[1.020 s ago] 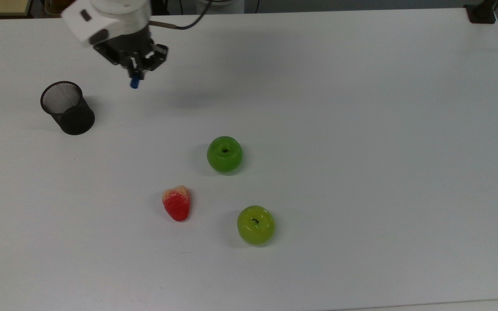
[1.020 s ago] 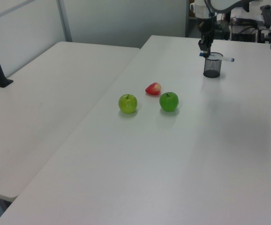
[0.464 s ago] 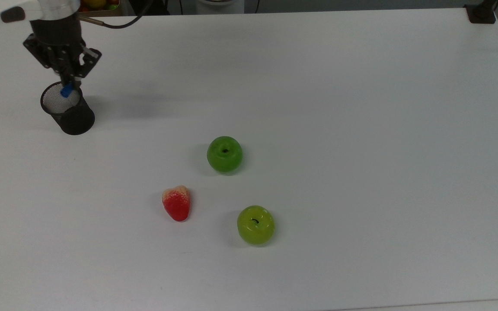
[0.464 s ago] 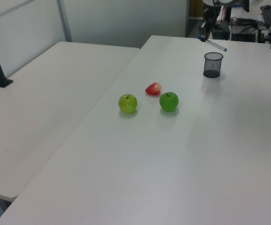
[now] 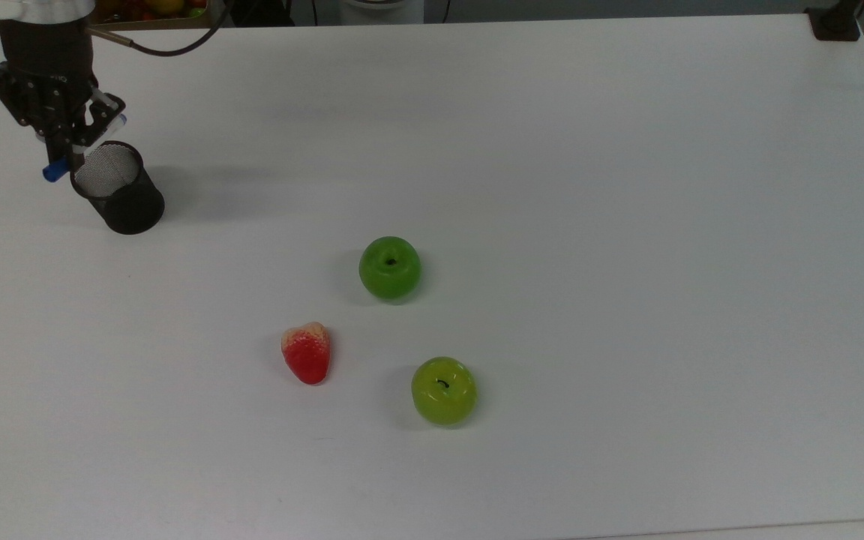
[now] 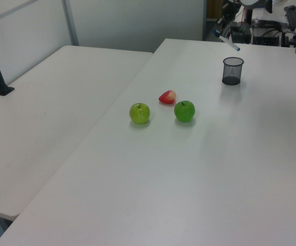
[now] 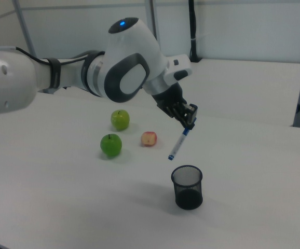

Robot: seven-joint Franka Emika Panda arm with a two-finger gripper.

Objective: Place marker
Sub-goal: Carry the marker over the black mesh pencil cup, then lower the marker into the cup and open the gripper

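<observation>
A white desk (image 5: 552, 150) carried a scatter of props as the Franka arm (image 7: 62, 78) reached across it, its end effector (image 7: 188, 118) clamped on the upper part of the marker (image 7: 178, 142), which hung tilted in the air above the desk, higher than the rim of the black mesh cup (image 7: 187, 187). In the right view the marker's lower tip sat up and to the right view's left of the cup's mouth, not over it; in the top view the blue end poked out just beside the cup (image 5: 117, 187) on the top view's left. The placing looked about to begin, with the cup the likely target. Doing it well would call for bringing the lower tip over the centre of the opening, straightening the pen closer to upright so it would not catch the rim, and lowering it inside before the fingers let go; a release from this height risked a bounce off the light cup or tipping it. Well apart stood a dark green apple (image 5: 390, 268), a yellow-green apple (image 5: 444, 391) and a red strawberry (image 5: 307, 352), none in the path.
</observation>
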